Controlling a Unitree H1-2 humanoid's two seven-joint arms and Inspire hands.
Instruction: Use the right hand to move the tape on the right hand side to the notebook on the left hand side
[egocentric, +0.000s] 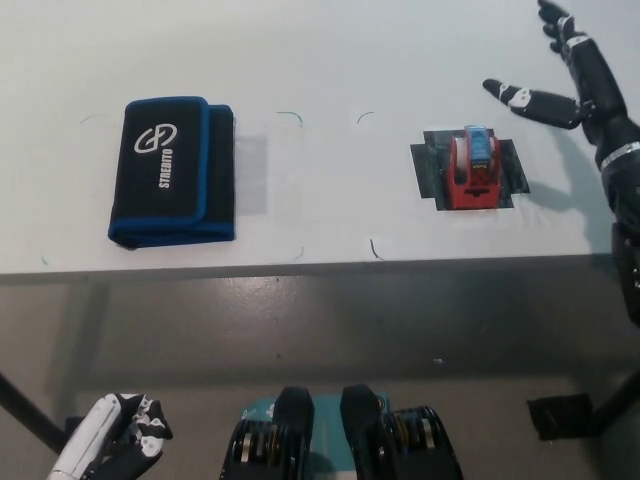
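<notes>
Sitting upright on a dark patch of the tabletop (330, 60), red tape (473, 168) dispenser with blue roll; right robot hand (575, 85) spread apart, empty, nearby.

Your black right hand (578, 82) is raised at the upper right of the head view, its arm rising along the right edge. Its fingers (512, 95) are spread wide apart and hold nothing. Your white left hand (112, 448) rests low at the bottom left corner.
</notes>
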